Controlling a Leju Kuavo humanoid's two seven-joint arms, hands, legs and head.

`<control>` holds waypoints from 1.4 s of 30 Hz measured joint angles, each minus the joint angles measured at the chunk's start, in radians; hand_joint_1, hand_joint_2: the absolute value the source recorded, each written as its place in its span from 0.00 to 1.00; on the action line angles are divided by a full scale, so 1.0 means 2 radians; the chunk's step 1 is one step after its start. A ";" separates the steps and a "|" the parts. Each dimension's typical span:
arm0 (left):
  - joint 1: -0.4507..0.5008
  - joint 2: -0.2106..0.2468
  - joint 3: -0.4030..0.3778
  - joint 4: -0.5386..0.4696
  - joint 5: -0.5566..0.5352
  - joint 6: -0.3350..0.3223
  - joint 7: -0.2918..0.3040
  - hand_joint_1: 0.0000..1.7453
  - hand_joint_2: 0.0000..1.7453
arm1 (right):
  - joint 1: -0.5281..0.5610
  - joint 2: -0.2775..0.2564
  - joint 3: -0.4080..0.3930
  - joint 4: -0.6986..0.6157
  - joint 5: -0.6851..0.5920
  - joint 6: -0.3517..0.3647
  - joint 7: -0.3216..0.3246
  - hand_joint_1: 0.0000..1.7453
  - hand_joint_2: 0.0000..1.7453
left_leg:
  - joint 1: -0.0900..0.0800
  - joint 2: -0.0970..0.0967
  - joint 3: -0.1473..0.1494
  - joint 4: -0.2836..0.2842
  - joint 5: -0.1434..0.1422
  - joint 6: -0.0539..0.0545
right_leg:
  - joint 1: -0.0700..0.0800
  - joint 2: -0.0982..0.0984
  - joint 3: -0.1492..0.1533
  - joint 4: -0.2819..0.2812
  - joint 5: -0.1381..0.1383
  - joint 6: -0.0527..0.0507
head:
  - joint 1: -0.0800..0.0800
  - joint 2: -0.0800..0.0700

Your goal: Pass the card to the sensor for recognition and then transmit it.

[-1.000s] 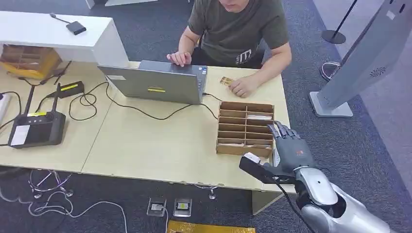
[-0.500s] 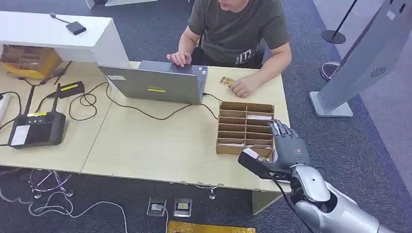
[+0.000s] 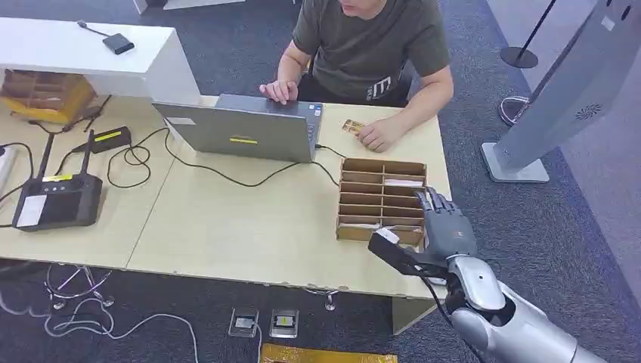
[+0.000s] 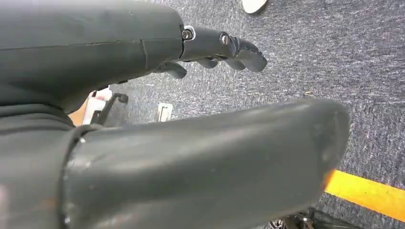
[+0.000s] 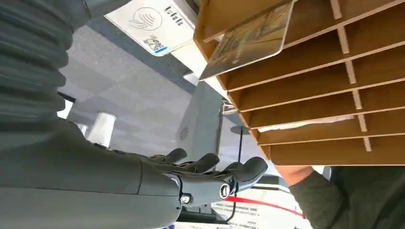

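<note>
The right hand is over the near right corner of the table, just beside the right end of a wooden card rack with many flat compartments. Its fingers are stretched and apart, pointing toward the far edge of the table, and it holds nothing; the thumb sticks out to the side toward the near edge of the rack. In the right wrist view the same hand shows spread fingers with no object between them, and a card lies in one compartment of the rack with one end coming out past the edge. Another card rests on the table at the far edge, touching the fingers of a person who sits behind the table; I cannot tell which of the two cards is the one of the task. The person's other hand is on a grey laptop that stands near the far edge. A black device with antennas sits close to the left edge of the table, with cables around it. The left hand hangs over a grey carpet floor, its fingers a little curled but apart, and nothing is in it
</note>
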 joint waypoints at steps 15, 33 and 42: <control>0.000 0.000 0.000 0.000 -0.001 0.003 0.005 0.00 0.00 | -0.004 0.032 0.000 0.040 0.005 -0.003 -0.031 0.00 1.00 | 0.000 0.000 0.000 0.000 0.000 0.000 | 0.000 0.000 0.000 0.000 0.000 0.000 | 0.000 0.000; 0.000 0.000 0.000 0.000 0.001 0.009 0.007 0.00 0.00 | -0.017 0.053 -0.001 0.081 0.016 -0.008 -0.037 0.00 1.00 | 0.000 0.000 0.000 0.000 0.000 0.000 | 0.000 0.000 0.000 0.000 0.000 0.000 | 0.000 0.000; 0.000 0.000 0.000 0.000 -0.001 0.010 0.007 0.00 0.00 | -0.018 0.054 -0.001 0.091 0.018 -0.009 -0.033 0.00 1.00 | 0.000 0.000 0.000 0.000 0.000 0.000 | 0.000 0.000 0.000 0.000 0.000 0.000 | 0.000 0.000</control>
